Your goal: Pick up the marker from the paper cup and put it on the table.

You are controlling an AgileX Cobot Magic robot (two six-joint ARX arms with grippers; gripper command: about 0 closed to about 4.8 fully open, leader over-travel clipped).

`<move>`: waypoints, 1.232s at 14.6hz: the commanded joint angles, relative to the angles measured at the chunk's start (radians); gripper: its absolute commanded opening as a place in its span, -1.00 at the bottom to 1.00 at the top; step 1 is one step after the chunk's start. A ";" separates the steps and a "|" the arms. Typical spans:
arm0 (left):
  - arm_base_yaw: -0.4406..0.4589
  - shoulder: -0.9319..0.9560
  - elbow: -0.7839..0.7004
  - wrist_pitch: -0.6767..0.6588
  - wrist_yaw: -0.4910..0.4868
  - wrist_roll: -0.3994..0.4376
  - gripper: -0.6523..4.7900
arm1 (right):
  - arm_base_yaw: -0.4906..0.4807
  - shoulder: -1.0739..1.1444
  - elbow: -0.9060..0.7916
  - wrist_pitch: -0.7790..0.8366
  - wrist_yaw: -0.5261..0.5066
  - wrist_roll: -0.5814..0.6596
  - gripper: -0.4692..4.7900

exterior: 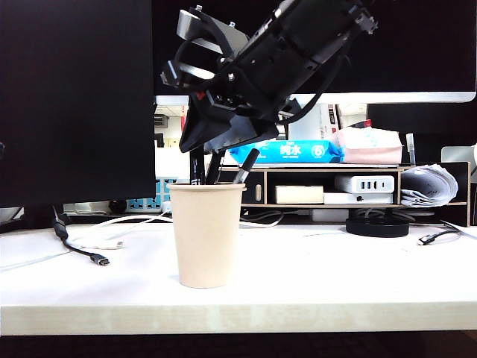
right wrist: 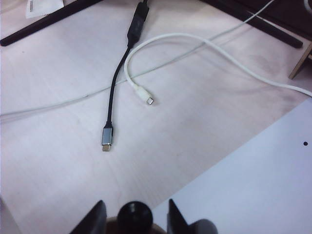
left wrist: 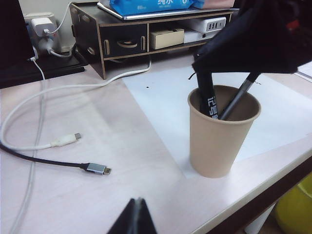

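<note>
One marker (right wrist: 133,215) between right gripper (right wrist: 135,217) fingers (right wrist: 96,218)

Cup at the table's front, right gripper over its mouth

The paper cup (exterior: 206,235) stands on the table (exterior: 313,276), the marker (left wrist: 208,100) and a slimmer pen (left wrist: 237,97) upright in it. The right gripper (right wrist: 136,219) hangs just above, its jaws either side of the marker's top. Two loose cables (exterior: 93,250) lie to the cup's left, a shelf riser (exterior: 328,195) behind it. The left gripper (left wrist: 134,219) stays back, well apart.
</note>
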 commanded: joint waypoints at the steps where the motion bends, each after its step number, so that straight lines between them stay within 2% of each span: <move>1: 0.001 0.000 0.000 0.005 0.004 0.004 -0.78 | 0.001 0.000 0.008 0.017 0.012 0.005 -0.36; 5: 0.001 0.000 0.000 0.005 0.004 0.004 -0.78 | 0.001 0.002 0.008 0.016 0.012 0.005 -0.48; 7: 0.001 0.000 0.000 0.005 0.004 0.004 -0.78 | 0.001 0.002 0.008 0.017 0.012 0.005 -0.61; 18: 0.001 0.000 0.000 0.005 0.003 0.004 -0.78 | 0.001 -0.008 0.049 -0.005 0.012 0.004 -0.62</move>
